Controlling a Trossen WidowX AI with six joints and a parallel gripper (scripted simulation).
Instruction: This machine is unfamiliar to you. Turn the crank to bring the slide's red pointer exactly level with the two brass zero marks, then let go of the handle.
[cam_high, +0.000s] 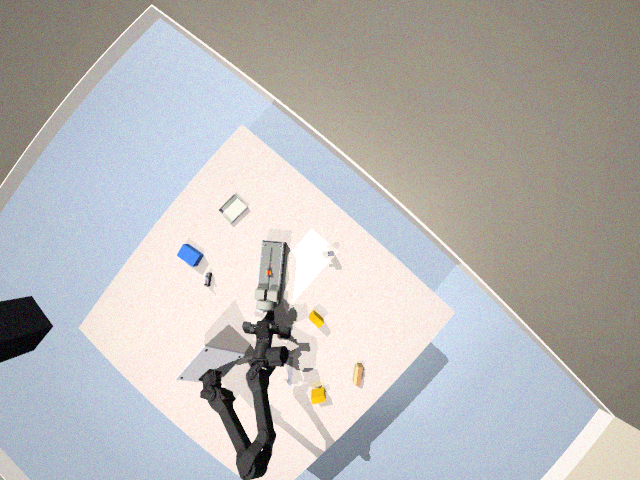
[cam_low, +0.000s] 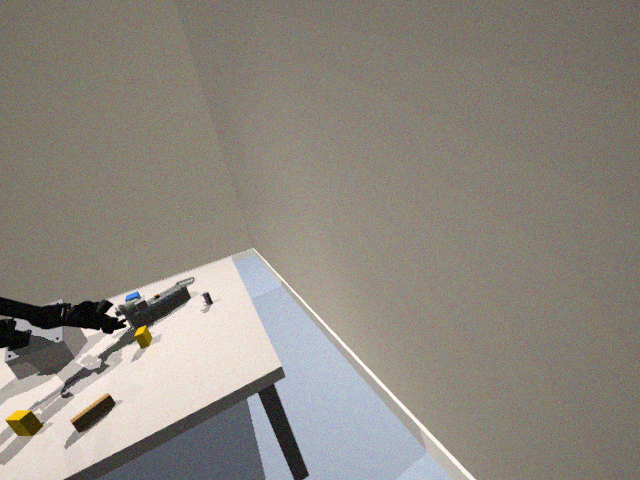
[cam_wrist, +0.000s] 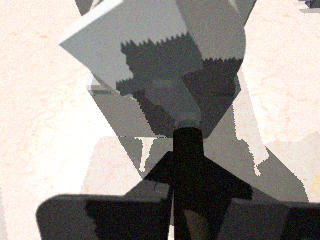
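Plainly pinching the dark crank handle (cam_wrist: 188, 145) between the fingers of the gripper (cam_high: 267, 316) (cam_low: 118, 316) (cam_wrist: 182, 157) in the wrist view, a grip too small to make out from the top or exterior. Visible from above, but out of frame at the wrist: the red pointer (cam_high: 268, 272) (cam_low: 156, 296), partway along the slot in the grey machine (cam_high: 278, 258) (cam_low: 165, 307) (cam_wrist: 150, 25), probably short of mid-slot on the crank side, with brass marks too small to read. Shown only in the exterior view, a dark table leg (cam_low: 283, 431) beneath the tabletop.
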